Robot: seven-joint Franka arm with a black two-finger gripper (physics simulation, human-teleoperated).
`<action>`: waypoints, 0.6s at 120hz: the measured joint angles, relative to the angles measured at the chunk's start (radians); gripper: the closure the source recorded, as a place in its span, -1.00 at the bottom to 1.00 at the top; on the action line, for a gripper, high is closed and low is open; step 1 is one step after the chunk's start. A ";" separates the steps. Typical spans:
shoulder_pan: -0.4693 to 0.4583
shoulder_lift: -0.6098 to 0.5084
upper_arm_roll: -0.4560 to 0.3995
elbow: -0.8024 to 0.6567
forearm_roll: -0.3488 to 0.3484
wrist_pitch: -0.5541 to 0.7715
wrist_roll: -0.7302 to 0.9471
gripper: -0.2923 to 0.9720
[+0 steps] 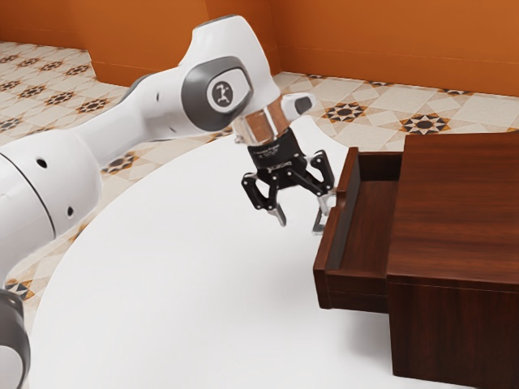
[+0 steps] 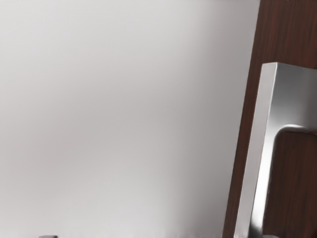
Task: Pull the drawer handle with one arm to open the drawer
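Centre of the exterior frame: your claw hangs pointing down, fingers spread wide, nothing held between them. The finger toward the frame's right sits just beside the drawer front, near its upper edge; you cannot tell from here whether it touches.

Drawer: centre right of the frame, slid partway out of the dark wood cabinet toward the frame's left. Its open top shows bare wood inside.

The cabinet stands on the white counter at the right edge of the frame. The arm comes in from the left and upper left and bends down to the claw.

Wrist frame: silver handle at the right side, a flat bar running up and down the frame, slightly tilted, turning at its upper end toward the right edge. Dark wood lies behind it and beside it. Pale counter covers the left and middle of this frame.

Patterned floor tiles and an orange wall lie across the top of the exterior frame.
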 joint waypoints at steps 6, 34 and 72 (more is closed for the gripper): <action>-0.001 -0.007 0.014 -0.010 -0.007 -0.002 0.009 -0.27; -0.001 -0.037 0.060 -0.050 -0.029 -0.012 0.051 -0.26; -0.002 -0.052 0.102 -0.076 -0.035 -0.030 0.106 -0.26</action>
